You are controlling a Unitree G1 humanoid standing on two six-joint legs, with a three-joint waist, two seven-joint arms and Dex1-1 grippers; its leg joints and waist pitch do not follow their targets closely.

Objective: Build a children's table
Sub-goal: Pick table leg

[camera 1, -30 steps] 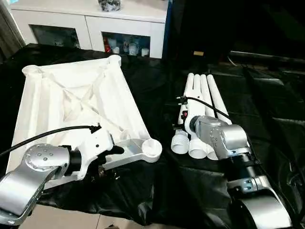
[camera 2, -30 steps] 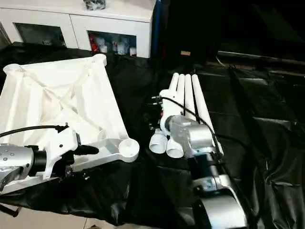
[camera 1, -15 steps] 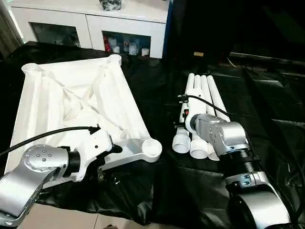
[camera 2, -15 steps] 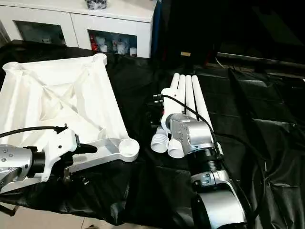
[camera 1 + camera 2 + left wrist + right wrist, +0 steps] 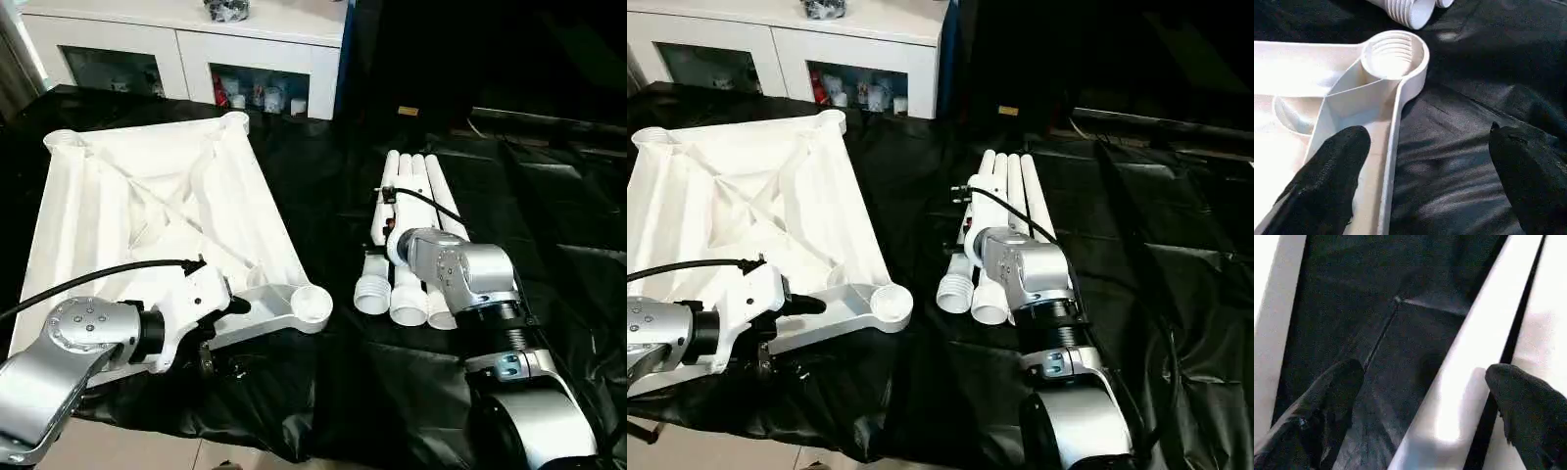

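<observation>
Since a second ago the right gripper (image 5: 1425, 396) has eased forward over the bundle of legs (image 5: 416, 211), its fingers (image 5: 1528, 401) spread wide above one tube, while the left gripper (image 5: 1425, 171), also spread, straddles the rim of the upturned table top (image 5: 147, 206) near its corner socket (image 5: 1393, 54). Lying side by side on the black sheet (image 5: 549, 225), the legs point their long axes away from the robot, threaded ends nearest it. They sit directly under the right arm, so that arm is judged the one to close across a tube.
</observation>
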